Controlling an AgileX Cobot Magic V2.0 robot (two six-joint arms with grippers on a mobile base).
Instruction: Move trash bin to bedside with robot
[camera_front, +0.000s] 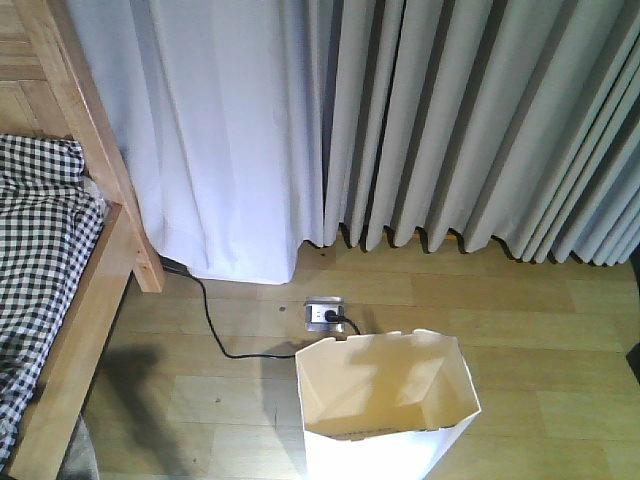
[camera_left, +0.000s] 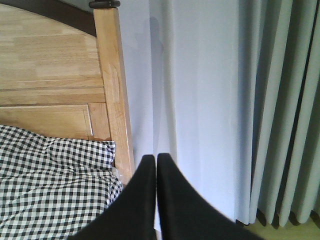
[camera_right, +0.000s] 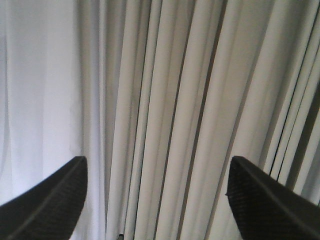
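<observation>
The white trash bin (camera_front: 318, 392), cream inside, stands on the wooden floor at the bottom centre of the front view. It is apart from the bed, about one bin-width right of it. The bedside is the light wooden bed frame (camera_front: 78, 325) with black-and-white checked bedding (camera_front: 40, 230) at the left. My left gripper (camera_left: 155, 159) is shut with nothing in it and points at the bed post (camera_left: 112, 90) and the checked bedding (camera_left: 55, 170). My right gripper (camera_right: 156, 167) is open and empty, facing the curtains. Neither gripper shows in the front view.
White and grey curtains (camera_front: 450, 120) hang along the back wall down to the floor. A floor socket (camera_front: 323, 314) with a plug sits just behind the bin. A black cable (camera_front: 215, 325) runs from it toward the bed leg. Something dark touches the right edge (camera_front: 635, 300).
</observation>
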